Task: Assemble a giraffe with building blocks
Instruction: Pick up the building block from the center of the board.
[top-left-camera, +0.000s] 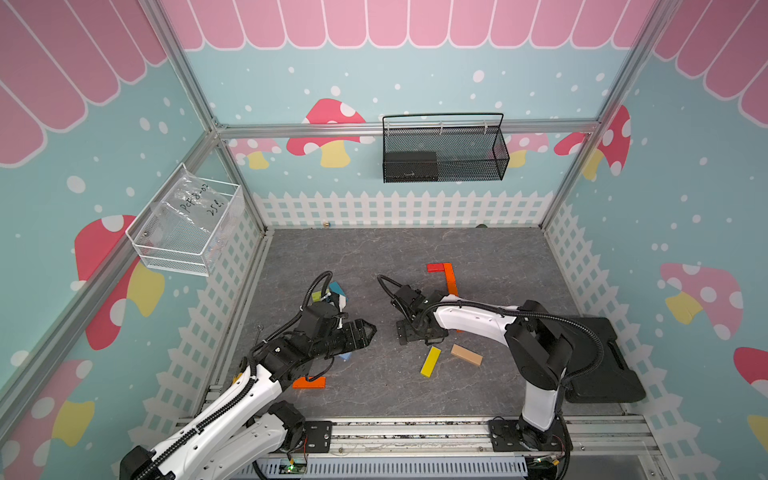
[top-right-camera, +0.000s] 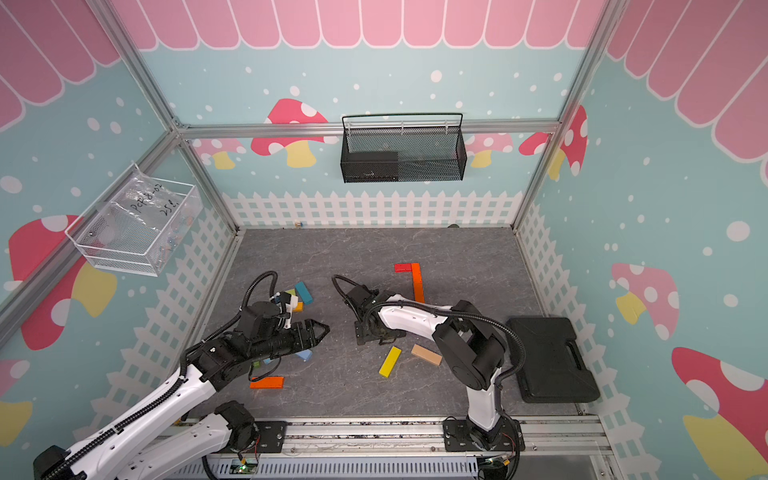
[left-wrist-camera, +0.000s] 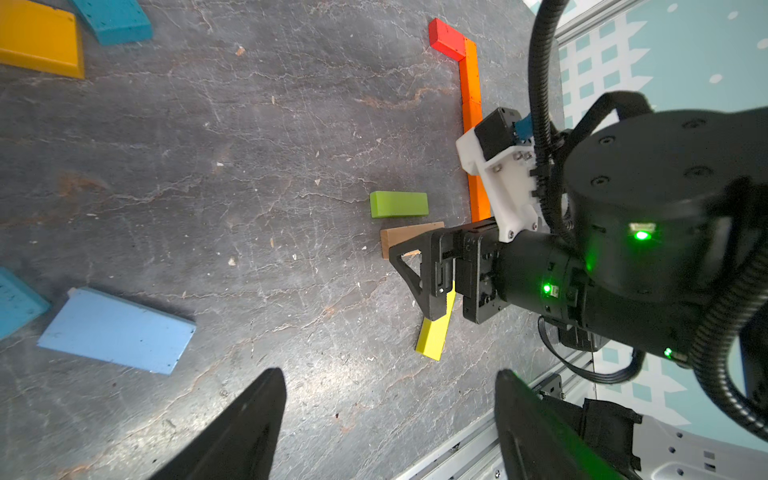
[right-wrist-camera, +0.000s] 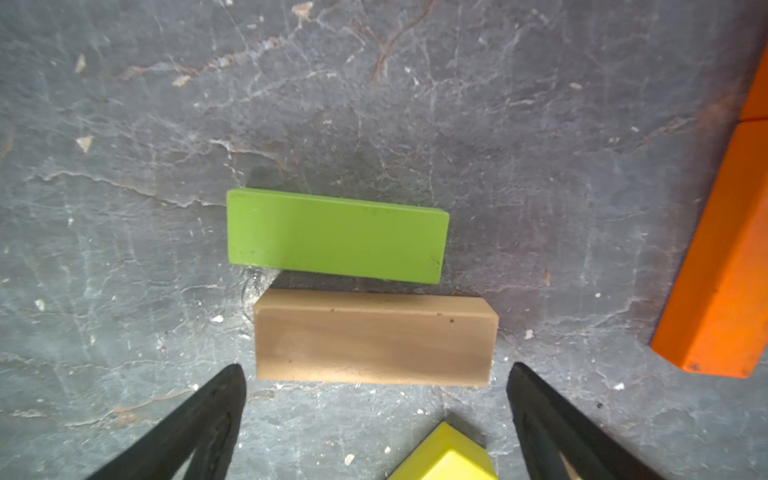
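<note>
The building blocks lie scattered on the grey floor. A red block (top-left-camera: 435, 268) and an orange bar (top-left-camera: 451, 279) form an L toward the back. My right gripper (right-wrist-camera: 376, 367) is open just above a tan block (right-wrist-camera: 374, 336), which lies beside a green block (right-wrist-camera: 337, 235); a yellow block (right-wrist-camera: 444, 457) sits close by. In both top views the right gripper (top-left-camera: 409, 332) hides those two blocks. My left gripper (left-wrist-camera: 389, 375) is open and empty over bare floor, pointing toward the right gripper (left-wrist-camera: 419, 274). A light blue block (left-wrist-camera: 116, 330) lies to its side.
A second tan block (top-left-camera: 466, 354) and the yellow block (top-left-camera: 431, 361) lie in front of the right arm. An orange block (top-left-camera: 309, 382) lies near the left arm, with teal and other blocks (top-right-camera: 303, 291) behind it. A black case (top-left-camera: 602, 361) sits at the right wall.
</note>
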